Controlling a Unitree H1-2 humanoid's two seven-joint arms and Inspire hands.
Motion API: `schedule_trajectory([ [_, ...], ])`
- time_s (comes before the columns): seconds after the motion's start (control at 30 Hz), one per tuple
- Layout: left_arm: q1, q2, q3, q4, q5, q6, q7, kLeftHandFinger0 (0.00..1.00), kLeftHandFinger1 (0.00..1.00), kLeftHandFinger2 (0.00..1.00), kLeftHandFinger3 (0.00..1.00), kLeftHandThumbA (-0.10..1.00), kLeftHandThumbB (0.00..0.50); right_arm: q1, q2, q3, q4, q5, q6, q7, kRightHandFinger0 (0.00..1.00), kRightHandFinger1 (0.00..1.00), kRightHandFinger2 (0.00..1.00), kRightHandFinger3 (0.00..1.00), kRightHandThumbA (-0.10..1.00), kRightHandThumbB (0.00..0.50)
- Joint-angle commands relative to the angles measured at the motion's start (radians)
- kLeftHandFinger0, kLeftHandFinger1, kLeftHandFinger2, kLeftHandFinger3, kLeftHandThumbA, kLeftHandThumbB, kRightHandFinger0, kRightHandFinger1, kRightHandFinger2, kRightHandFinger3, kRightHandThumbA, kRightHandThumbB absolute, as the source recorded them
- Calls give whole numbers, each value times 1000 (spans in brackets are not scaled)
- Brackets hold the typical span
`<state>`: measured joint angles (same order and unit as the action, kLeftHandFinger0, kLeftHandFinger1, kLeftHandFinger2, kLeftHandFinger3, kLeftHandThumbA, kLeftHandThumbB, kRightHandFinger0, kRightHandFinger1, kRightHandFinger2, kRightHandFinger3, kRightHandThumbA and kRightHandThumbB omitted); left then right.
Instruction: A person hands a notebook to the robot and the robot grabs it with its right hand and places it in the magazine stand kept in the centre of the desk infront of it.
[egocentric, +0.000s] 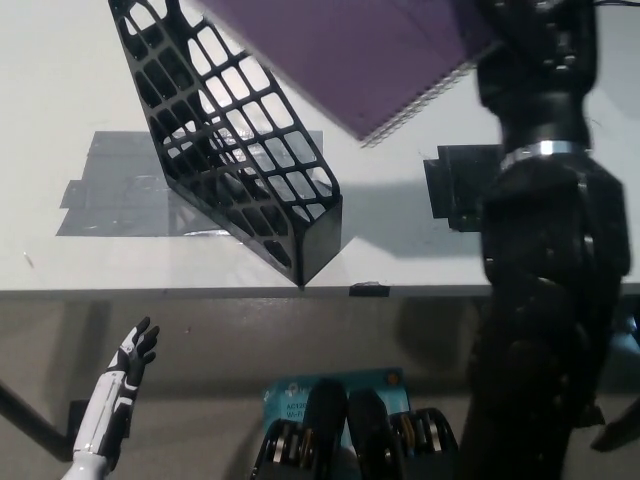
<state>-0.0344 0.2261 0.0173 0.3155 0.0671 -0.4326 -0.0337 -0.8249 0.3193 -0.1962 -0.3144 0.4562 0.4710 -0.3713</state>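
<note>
Purple spiral-bound notebook gripped by black right robot hand, above black mesh magazine stand mid-worktop. White left robot hand released below front edge.

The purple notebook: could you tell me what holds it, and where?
The right arm carries the notebook near its spiral-bound edge; the grip itself is out of view.

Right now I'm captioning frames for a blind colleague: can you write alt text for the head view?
The black right arm carries a purple spiral notebook above the black mesh magazine stand, which stands on a white desk over grey tape. The white left hand rests low at the lower left, fingers apart.
</note>
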Motion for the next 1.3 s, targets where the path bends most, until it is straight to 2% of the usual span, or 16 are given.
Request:
schedule_trajectory([
  [0.0, -7, 17, 6, -29, 10, -30, -1, 1000, 1000, 1000, 1000, 1000, 500, -84, 46, 30, 28, -51, -113, -7, 0, 0, 0, 0, 983, 0],
  [0.5, -10, 18, 4, -27, 8, -37, -2, 1000, 1000, 1000, 1000, 1000, 500, -89, 61, 155, 149, -106, -243, -141, 0, 0, 0, 0, 959, 0],
  [0.73, -10, 17, 3, -34, 14, -31, 0, 1000, 1000, 1000, 1000, 1000, 500, -99, 61, 147, 147, -106, -271, -147, 0, 0, 0, 0, 999, 0],
  [1.03, -8, 18, 3, -32, 8, -29, -4, 1000, 1000, 1000, 1000, 1000, 500, -110, 61, 122, 139, -67, -311, -139, 0, 0, 0, 0, 1000, 0],
  [1.13, -7, 18, 1, -29, 13, -33, -4, 1000, 1000, 1000, 1000, 1000, 500, -115, 61, 108, 127, -66, -319, -148, 0, 0, 0, 0, 1000, 18],
  [1.27, -7, 19, 0, -28, 17, -36, -2, 1000, 1000, 1000, 1000, 1000, 500, -117, 61, 105, 118, -74, -320, -164, 0, 0, 0, 0, 1000, 3],
])
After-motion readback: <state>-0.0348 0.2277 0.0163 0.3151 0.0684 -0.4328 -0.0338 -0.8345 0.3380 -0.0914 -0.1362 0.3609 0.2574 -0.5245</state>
